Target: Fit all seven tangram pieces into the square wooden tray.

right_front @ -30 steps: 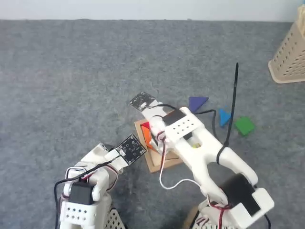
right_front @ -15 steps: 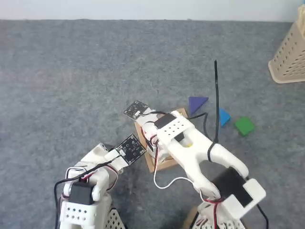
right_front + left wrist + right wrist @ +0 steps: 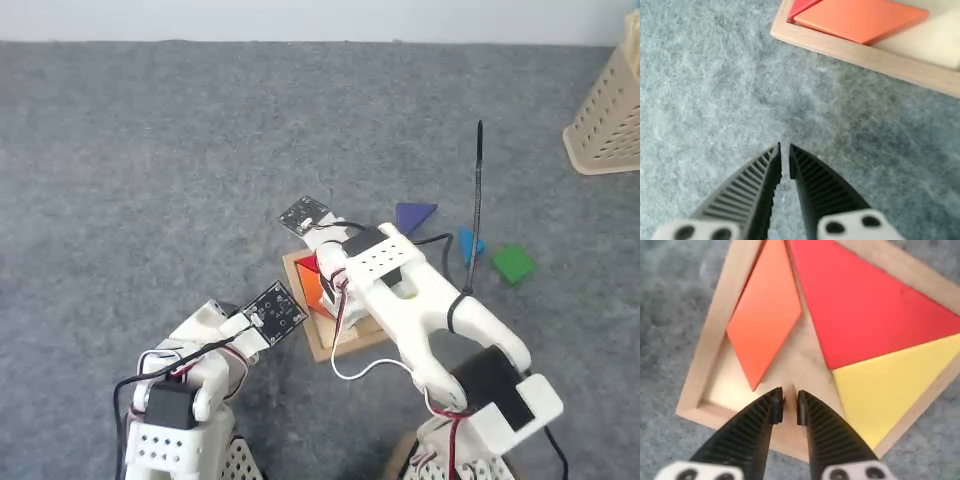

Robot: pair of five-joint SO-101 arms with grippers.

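My right pincer (image 3: 786, 405) hangs closed and empty over the wooden tray (image 3: 710, 345), which holds an orange parallelogram (image 3: 765, 315), a red triangle (image 3: 865, 305) and a yellow triangle (image 3: 885, 390). My left pincer (image 3: 785, 155), also closed, is above the grey table (image 3: 715, 75) just beside the tray. A purple triangle (image 3: 414, 215), a blue triangle (image 3: 470, 245) and a green square (image 3: 513, 263) lie loose to the tray's right.

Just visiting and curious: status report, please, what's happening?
Left gripper shut, empty, over carpet. Right gripper shut, empty, above tray. Orange piece, red piece, yellow piece inside. Purple piece, blue piece, green piece loose on carpet.
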